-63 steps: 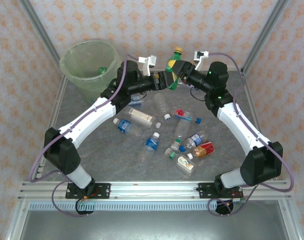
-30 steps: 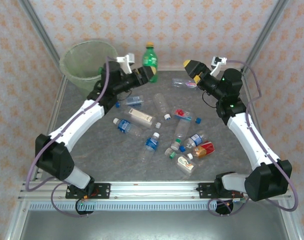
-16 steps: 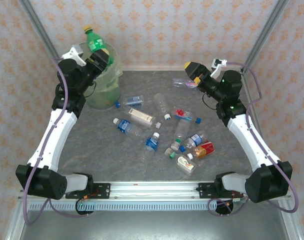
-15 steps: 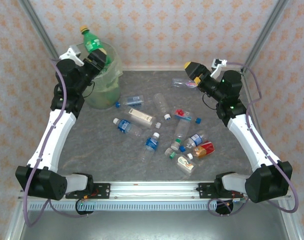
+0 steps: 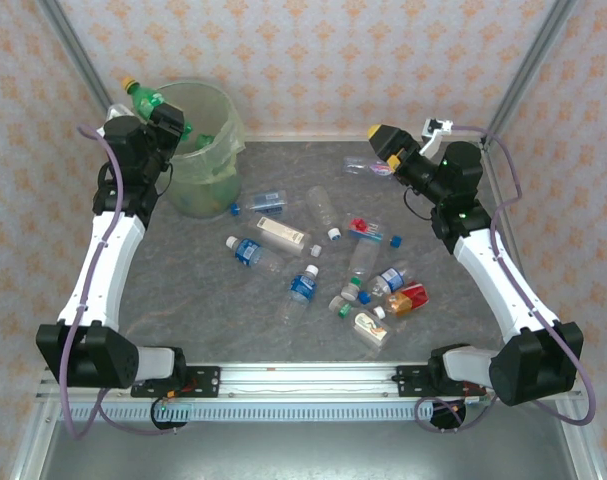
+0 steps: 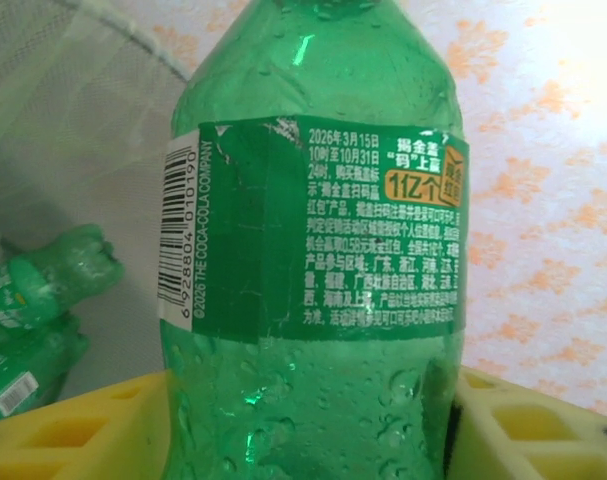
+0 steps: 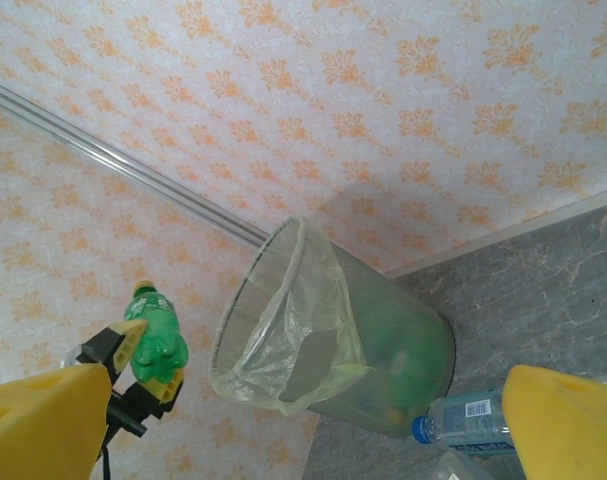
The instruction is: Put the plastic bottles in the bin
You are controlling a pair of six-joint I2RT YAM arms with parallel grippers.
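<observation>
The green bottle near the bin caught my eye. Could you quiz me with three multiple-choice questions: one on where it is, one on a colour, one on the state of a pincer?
1. Where is the green bottle?
A) in the left pincer, up beside the bin
B) deep inside it
C) lying far from it, untouched

2. What colour is its cap?
A) blue
B) red
C) yellow

3. How is the right pincer?
A) shut on a bottle
B) open, holding nothing
C) shut, holding nothing

Answers:
1 A, the left wrist view shows it between the yellow fingers.
2 C, the cap shows yellow from above.
3 B, its fingers stand wide apart with nothing between.
</observation>
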